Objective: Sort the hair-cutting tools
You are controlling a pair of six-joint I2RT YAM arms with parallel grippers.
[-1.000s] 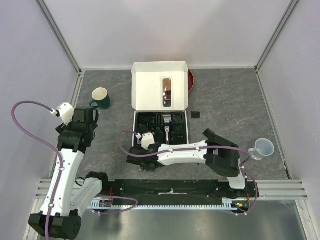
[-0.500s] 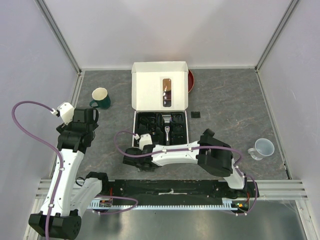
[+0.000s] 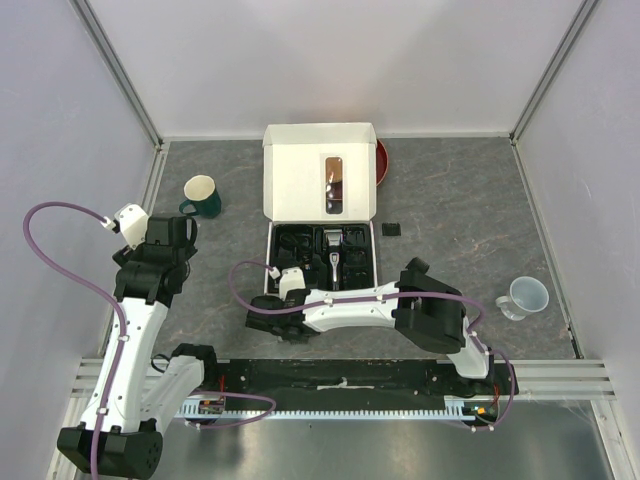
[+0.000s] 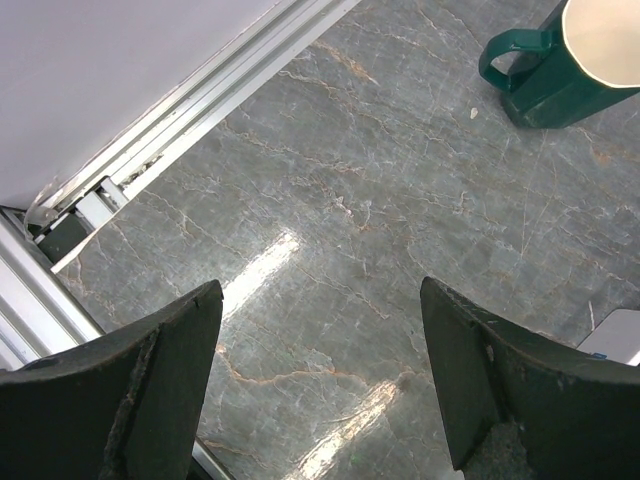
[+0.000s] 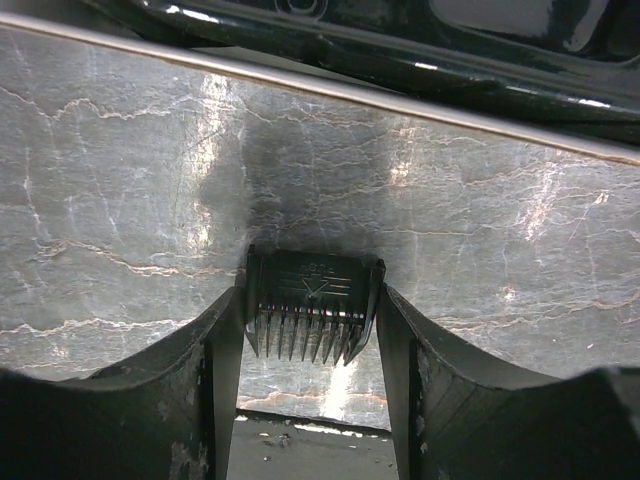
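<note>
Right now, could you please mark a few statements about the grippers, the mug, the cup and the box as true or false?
1. The left gripper holds the green mug. False: it is open over bare table, and the mug stands apart from it.
2. The right gripper has a comb guard between its fingers. True.
3. The clipper lies inside the open white box. True.
4. The clear cup stands to the left of the box. False: it stands well to the right of it, while the mug is on the left.
</note>
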